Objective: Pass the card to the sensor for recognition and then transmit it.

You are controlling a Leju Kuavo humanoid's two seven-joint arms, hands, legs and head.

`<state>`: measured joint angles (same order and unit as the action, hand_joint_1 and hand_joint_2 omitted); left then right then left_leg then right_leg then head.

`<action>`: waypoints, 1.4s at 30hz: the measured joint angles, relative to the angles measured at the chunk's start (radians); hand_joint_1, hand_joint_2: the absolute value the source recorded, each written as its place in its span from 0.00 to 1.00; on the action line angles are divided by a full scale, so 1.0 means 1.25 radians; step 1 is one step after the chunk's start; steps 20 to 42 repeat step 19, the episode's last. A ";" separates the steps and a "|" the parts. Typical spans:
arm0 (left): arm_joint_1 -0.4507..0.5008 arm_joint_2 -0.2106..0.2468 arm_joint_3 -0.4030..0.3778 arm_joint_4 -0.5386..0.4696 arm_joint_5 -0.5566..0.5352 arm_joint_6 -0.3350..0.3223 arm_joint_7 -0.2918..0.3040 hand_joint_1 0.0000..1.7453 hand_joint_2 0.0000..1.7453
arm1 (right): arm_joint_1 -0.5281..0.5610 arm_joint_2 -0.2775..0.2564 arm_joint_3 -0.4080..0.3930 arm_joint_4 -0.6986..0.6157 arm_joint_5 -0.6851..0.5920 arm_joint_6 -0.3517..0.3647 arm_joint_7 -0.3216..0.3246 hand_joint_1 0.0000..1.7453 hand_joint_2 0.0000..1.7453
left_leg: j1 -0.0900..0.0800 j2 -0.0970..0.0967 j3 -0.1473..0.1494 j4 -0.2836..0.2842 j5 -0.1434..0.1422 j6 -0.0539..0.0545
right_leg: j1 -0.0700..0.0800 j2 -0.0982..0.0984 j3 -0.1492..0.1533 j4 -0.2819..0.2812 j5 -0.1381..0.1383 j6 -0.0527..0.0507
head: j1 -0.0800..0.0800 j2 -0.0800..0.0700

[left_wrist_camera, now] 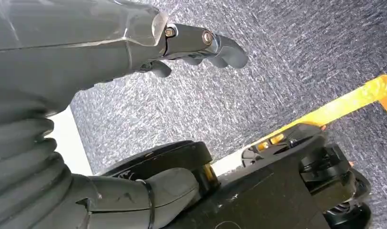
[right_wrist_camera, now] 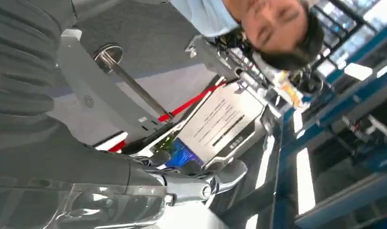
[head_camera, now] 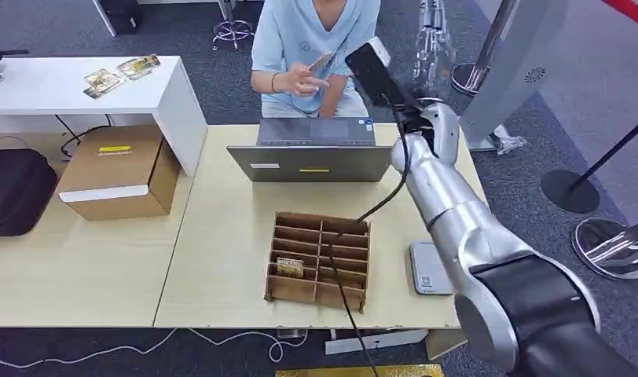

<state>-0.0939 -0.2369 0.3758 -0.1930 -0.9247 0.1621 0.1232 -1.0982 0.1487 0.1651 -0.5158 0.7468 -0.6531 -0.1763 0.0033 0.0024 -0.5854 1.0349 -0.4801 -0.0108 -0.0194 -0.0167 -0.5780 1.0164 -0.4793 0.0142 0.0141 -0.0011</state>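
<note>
A person across the table holds the card [head_camera: 320, 60] in a raised hand [head_camera: 304, 78]. My right arm reaches over the laptop toward that person, and my right hand [head_camera: 370, 69] is up beside the card, apart from it. In the right wrist view my right hand [right_wrist_camera: 196, 179] has its fingers [right_wrist_camera: 182, 165] apart and holds nothing. The flat grey sensor [head_camera: 427, 269] lies on the table to the right of the card box. My left hand [left_wrist_camera: 191, 45] hangs over grey carpet, its fingers loose and empty.
A brown divided card box [head_camera: 320, 259] with one card [head_camera: 290, 267] in a slot stands mid-table, a black cable across it. Behind it is a grey laptop [head_camera: 312, 161]. A cardboard box [head_camera: 119, 169] and black bag [head_camera: 17, 188] sit left. Loose cards [head_camera: 119, 75] lie on the white desk.
</note>
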 joint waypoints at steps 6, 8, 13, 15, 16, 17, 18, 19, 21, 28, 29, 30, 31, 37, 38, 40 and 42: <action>0.000 0.000 0.000 0.000 -0.024 -0.006 -0.006 0.00 1.00 | 0.099 -0.059 -0.096 -0.154 -0.292 -0.017 -0.216 0.00 1.00 | 0.000 -0.002 0.000 0.000 0.000 0.000 | 0.000 -0.002 0.001 -0.001 0.000 0.000 | 0.000 0.000; 0.000 0.000 0.000 0.000 -0.027 -0.010 -0.006 0.00 1.00 | 0.172 -0.081 -0.124 -0.260 -0.441 -0.016 -0.268 0.00 1.00 | 0.000 -0.004 0.000 0.000 0.000 0.000 | 0.000 -0.003 0.001 -0.001 -0.001 0.000 | 0.000 0.000; 0.002 0.008 0.001 0.000 -0.019 -0.017 -0.010 0.00 1.00 | 0.377 -0.109 -0.150 -0.535 -0.664 -0.016 -0.361 0.00 1.00 | 0.001 -0.001 0.000 0.000 -0.002 0.000 | 0.001 -0.001 0.000 -0.001 -0.001 0.000 | -0.001 0.000; 0.002 0.009 0.002 0.000 -0.011 -0.014 -0.003 0.00 1.00 | 0.468 -0.109 -0.159 -0.649 -0.739 -0.016 -0.379 0.00 1.00 | 0.001 -0.002 0.000 0.000 -0.003 0.000 | 0.001 -0.002 0.000 -0.001 -0.002 0.000 | 0.000 0.000; 0.002 0.009 0.006 0.000 -0.005 -0.013 -0.001 0.00 1.00 | 0.517 -0.110 -0.162 -0.709 -0.786 -0.016 -0.380 0.00 1.00 | 0.001 -0.002 -0.001 -0.001 -0.003 0.000 | 0.001 -0.002 0.000 -0.001 -0.002 0.000 | 0.000 0.000; 0.002 0.009 0.011 0.000 -0.001 -0.011 0.000 0.00 1.00 | 0.558 -0.110 -0.163 -0.758 -0.813 -0.016 -0.379 0.00 1.00 | 0.001 -0.002 -0.001 -0.001 -0.003 0.000 | 0.001 -0.002 0.000 -0.001 -0.002 0.000 | -0.001 0.000; 0.002 0.009 0.014 0.000 0.004 -0.008 0.001 0.00 1.00 | 0.589 -0.111 -0.163 -0.791 -0.826 -0.016 -0.379 0.00 1.00 | 0.001 -0.001 -0.001 -0.001 -0.003 0.000 | 0.001 -0.002 0.000 -0.001 -0.002 0.000 | 0.000 0.000; 0.002 0.009 0.020 0.000 0.016 -0.004 0.002 0.00 1.00 | 0.616 -0.113 -0.166 -0.830 -0.845 -0.016 -0.379 0.00 1.00 | 0.001 -0.001 -0.001 -0.001 -0.003 0.000 | 0.001 -0.001 0.000 -0.001 -0.002 0.000 | 0.000 0.000; 0.002 0.009 0.020 0.000 0.016 -0.004 0.002 0.00 1.00 | 0.616 -0.113 -0.166 -0.830 -0.845 -0.016 -0.379 0.00 1.00 | 0.001 -0.001 -0.001 -0.001 -0.003 0.000 | 0.001 -0.001 0.000 -0.001 -0.002 0.000 | 0.000 0.000; 0.002 0.009 0.020 0.000 0.016 -0.004 0.002 0.00 1.00 | 0.616 -0.113 -0.166 -0.830 -0.845 -0.016 -0.379 0.00 1.00 | 0.001 -0.001 -0.001 -0.001 -0.003 0.000 | 0.001 -0.001 0.000 -0.001 -0.002 0.000 | 0.000 0.000; 0.002 0.009 0.020 0.000 0.016 -0.004 0.002 0.00 1.00 | 0.616 -0.113 -0.166 -0.830 -0.845 -0.016 -0.379 0.00 1.00 | 0.001 -0.001 -0.001 -0.001 -0.003 0.000 | 0.001 -0.001 0.000 -0.001 -0.002 0.000 | 0.000 0.000; 0.002 0.009 0.020 0.000 0.016 -0.004 0.002 0.00 1.00 | 0.616 -0.113 -0.166 -0.830 -0.845 -0.016 -0.379 0.00 1.00 | 0.001 -0.001 -0.001 -0.001 -0.003 0.000 | 0.001 -0.001 0.000 -0.001 -0.002 0.000 | 0.000 0.000; 0.002 0.009 0.020 0.000 0.016 -0.004 0.002 0.00 1.00 | 0.616 -0.113 -0.166 -0.830 -0.845 -0.016 -0.379 0.00 1.00 | 0.001 -0.001 -0.001 -0.001 -0.003 0.000 | 0.001 -0.001 0.000 -0.001 -0.002 0.000 | 0.000 0.000; 0.002 0.009 0.020 0.000 0.016 -0.004 0.002 0.00 1.00 | 0.616 -0.113 -0.166 -0.830 -0.845 -0.016 -0.379 0.00 1.00 | 0.001 -0.001 -0.001 -0.001 -0.003 0.000 | 0.001 -0.001 0.000 -0.001 -0.002 0.000 | 0.000 0.000; 0.002 0.009 0.020 0.000 0.016 -0.004 0.002 0.00 1.00 | 0.616 -0.113 -0.166 -0.830 -0.845 -0.016 -0.379 0.00 1.00 | 0.001 -0.001 -0.001 -0.001 -0.003 0.000 | 0.001 -0.001 0.000 -0.001 -0.002 0.000 | 0.000 0.000; 0.002 0.009 0.020 0.000 0.016 -0.004 0.002 0.00 1.00 | 0.616 -0.113 -0.166 -0.830 -0.845 -0.016 -0.379 0.00 1.00 | 0.001 -0.001 -0.001 -0.001 -0.003 0.000 | 0.001 -0.001 0.000 -0.001 -0.002 0.000 | 0.000 0.000; 0.002 0.009 0.020 0.000 0.016 -0.004 0.002 0.00 1.00 | 0.616 -0.113 -0.166 -0.830 -0.845 -0.016 -0.379 0.00 1.00 | 0.001 -0.001 -0.001 -0.001 -0.003 0.000 | 0.001 -0.001 0.000 -0.001 -0.002 0.000 | 0.000 0.000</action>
